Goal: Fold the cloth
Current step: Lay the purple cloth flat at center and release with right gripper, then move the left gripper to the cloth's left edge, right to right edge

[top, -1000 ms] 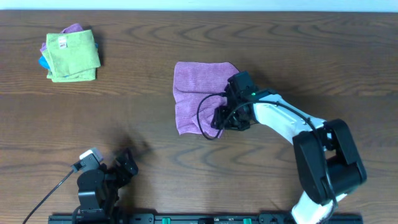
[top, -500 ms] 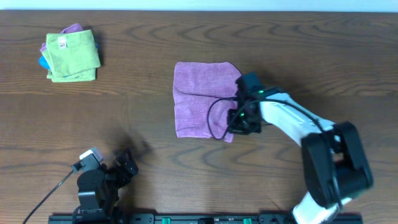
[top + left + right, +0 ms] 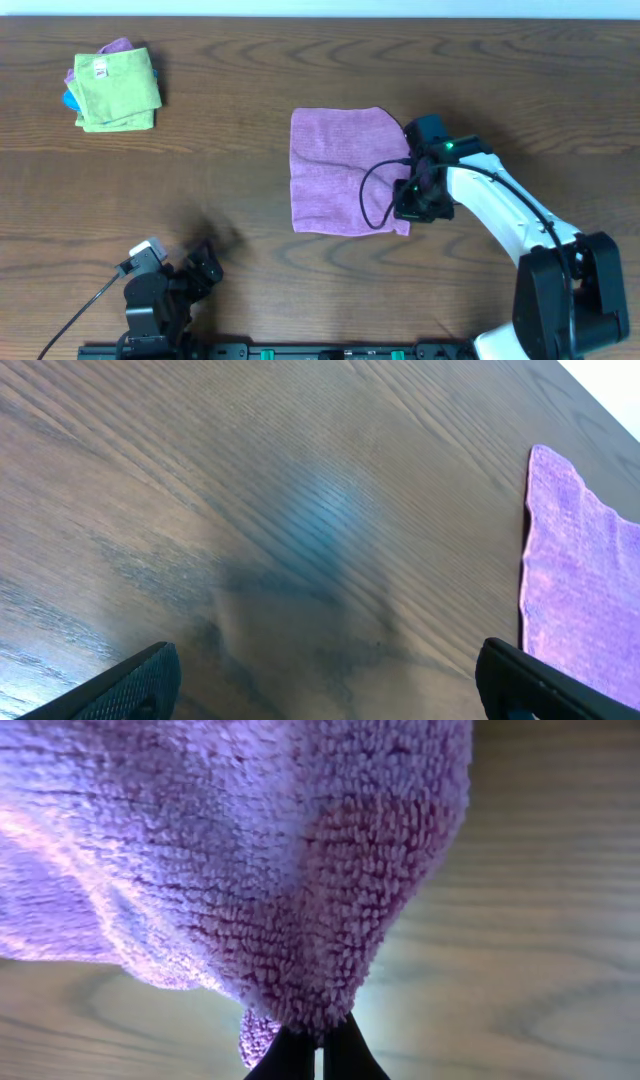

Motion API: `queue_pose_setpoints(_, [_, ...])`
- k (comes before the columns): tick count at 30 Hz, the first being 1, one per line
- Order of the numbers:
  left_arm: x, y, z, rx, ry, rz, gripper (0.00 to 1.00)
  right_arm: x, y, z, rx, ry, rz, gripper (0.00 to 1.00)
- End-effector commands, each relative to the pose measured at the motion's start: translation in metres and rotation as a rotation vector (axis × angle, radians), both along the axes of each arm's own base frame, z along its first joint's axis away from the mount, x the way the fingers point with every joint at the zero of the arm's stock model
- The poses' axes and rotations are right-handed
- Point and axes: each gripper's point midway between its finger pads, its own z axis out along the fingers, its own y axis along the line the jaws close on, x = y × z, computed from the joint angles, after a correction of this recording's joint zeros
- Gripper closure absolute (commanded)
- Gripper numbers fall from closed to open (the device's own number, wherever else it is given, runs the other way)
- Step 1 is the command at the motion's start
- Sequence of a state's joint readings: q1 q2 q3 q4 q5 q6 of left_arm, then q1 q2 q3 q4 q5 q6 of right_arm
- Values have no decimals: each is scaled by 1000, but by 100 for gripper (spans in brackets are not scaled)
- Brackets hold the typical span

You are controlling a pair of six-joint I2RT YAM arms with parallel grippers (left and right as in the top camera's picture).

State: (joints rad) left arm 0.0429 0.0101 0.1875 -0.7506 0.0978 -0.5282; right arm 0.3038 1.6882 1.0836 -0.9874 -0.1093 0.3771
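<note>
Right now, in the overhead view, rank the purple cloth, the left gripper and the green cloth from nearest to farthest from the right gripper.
1. The purple cloth, mid-table, pinched near its lower right corner by the right gripper.
2. The left gripper, by the table's near left edge.
3. The green cloth, folded, at the far left corner.

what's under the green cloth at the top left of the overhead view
Beneath the lime-green cloth, a purple cloth peeks out at the top-left and a blue cloth at the left side. The green one covers the rest, so their size and folds are hidden.
</note>
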Motion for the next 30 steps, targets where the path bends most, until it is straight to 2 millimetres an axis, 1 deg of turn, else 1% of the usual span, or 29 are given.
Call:
queue_pose_setpoints(1, [-6,-2,-11,-16,42,-4,5,-2,-17,-1,-88,-1,14,99])
queue_pose_setpoints(2, [-6,-3,-11,-18,42,-6,4,-3,-19,-1,-99,2,15,97])
queue_pose_setpoints(3, [-6,-6,-10,-28,42,-19,5,-3,-21,-1,-109,4,14,85])
queue_pose_setpoints(4, [-6,-11,-10,-48,41,-44,4,-4,-22,-1,-116,6,15,61])
queue_pose_setpoints(5, [-6,-14,-10,-57,41,-55,5,-4,-22,-1,-117,8,11,52])
queue_pose_setpoints(8, [-6,-28,-7,-108,31,-120,5,-4,-22,-1,-118,7,-24,41])
queue_pose_setpoints(10, [-4,-44,3,-165,-6,-199,5,-4,-20,0,-104,9,-38,38])
queue_pose_setpoints(11, [-2,-53,10,-219,-27,-225,4,-4,-17,0,-86,11,-40,37])
queue_pose_setpoints(12, [-2,-57,16,-264,-34,-226,4,-4,-14,2,-69,7,-48,36])
queue_pose_setpoints(15, [-3,-62,33,-286,-42,-249,4,2,-5,12,-15,-36,-54,36])
queue_pose_setpoints(18, [-2,-59,54,-278,-11,-227,4,11,-3,28,21,-110,-69,36])
queue_pose_setpoints(22, [2,-57,79,-293,119,-203,4,15,-11,48,48,-175,-104,33])
queue_pose_setpoints(25, [14,-60,96,-315,267,-198,4,15,-18,56,88,-185,-135,31])
queue_pose_setpoints(27, [24,-66,106,-327,351,-216,4,16,-22,58,112,-179,-147,31])
queue_pose_setpoints(28, [32,-74,113,-336,407,-244,4,15,-25,58,125,-169,-165,31])
queue_pose_setpoints(30, [44,-86,120,-334,452,-296,4,14,-30,58,131,-161,-178,31])
